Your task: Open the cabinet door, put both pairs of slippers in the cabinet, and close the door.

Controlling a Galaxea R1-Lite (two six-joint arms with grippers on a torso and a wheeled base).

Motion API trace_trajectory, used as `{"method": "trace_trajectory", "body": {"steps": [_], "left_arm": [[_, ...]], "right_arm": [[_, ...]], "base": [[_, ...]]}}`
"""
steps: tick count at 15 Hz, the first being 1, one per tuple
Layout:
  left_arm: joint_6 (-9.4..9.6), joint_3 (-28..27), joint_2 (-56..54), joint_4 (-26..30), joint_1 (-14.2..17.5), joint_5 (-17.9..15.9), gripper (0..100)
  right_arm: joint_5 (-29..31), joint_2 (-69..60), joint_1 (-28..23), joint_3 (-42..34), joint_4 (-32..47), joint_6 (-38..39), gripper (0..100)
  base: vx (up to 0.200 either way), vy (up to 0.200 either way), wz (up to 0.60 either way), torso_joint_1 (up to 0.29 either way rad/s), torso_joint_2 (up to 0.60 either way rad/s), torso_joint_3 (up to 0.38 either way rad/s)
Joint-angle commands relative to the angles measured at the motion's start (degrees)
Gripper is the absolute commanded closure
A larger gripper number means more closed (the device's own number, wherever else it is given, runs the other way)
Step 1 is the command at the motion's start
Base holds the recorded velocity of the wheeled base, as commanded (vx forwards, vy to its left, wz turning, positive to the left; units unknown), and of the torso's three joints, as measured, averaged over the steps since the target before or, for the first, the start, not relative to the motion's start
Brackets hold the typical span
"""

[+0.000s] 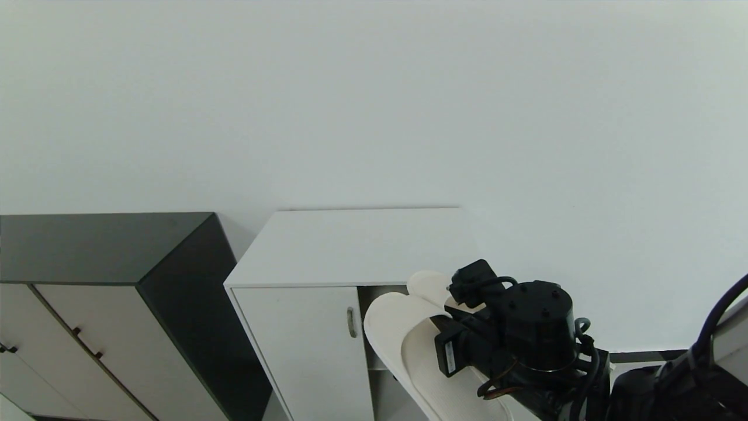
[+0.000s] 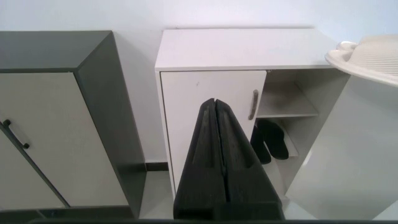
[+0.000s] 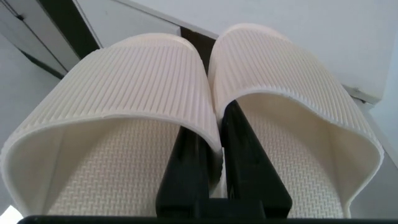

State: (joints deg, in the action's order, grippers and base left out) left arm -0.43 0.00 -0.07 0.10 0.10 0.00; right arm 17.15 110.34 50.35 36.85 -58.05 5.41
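Note:
A pair of white ribbed slippers (image 1: 397,333) (image 3: 137,81) is held side by side in front of the white cabinet (image 1: 350,245), at about its top edge. My right gripper (image 3: 219,124) is shut on their two inner walls. The cabinet's right door (image 2: 336,162) stands swung open, while its left door (image 2: 205,87) with a small handle (image 2: 253,104) is closed. Inside, a pair of black slippers (image 2: 270,138) lies on the bottom, under an empty shelf (image 2: 286,102). My left gripper (image 2: 216,102) is shut and empty, some way in front of the closed door. The white slippers (image 2: 373,53) are above the open door.
A dark grey cabinet (image 1: 105,245) (image 2: 50,50) with pale drawer fronts stands left of the white one, with a narrow gap between them. A plain white wall (image 1: 467,117) runs behind both.

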Motion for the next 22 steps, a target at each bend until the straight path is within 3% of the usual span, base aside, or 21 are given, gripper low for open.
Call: {"method": "trace_trajectory", "body": {"steps": [1, 10, 22], "left_arm": [[-0.01, -0.09, 0.07, -0.01, -0.01, 0.0, 100], [-0.1, 0.0, 0.07, -0.01, -0.01, 0.0, 100], [-0.19, 0.0, 0.07, -0.01, -0.01, 0.0, 100]], "right_arm": [[-0.01, -0.12, 0.01, -0.47, -0.04, -0.05, 100], [-0.19, 0.67, 2.12, -2.93, -1.8, -1.63, 100], [-0.19, 2.43, 2.21, -2.93, -4.0, -1.28, 100]], "base": [[0.0, 0.0, 0.0, 0.0, 0.0, 0.0], [0.0, 0.0, 0.0, 0.0, 0.0, 0.0], [0.0, 0.0, 0.0, -0.149, 0.33, 0.18]]}}
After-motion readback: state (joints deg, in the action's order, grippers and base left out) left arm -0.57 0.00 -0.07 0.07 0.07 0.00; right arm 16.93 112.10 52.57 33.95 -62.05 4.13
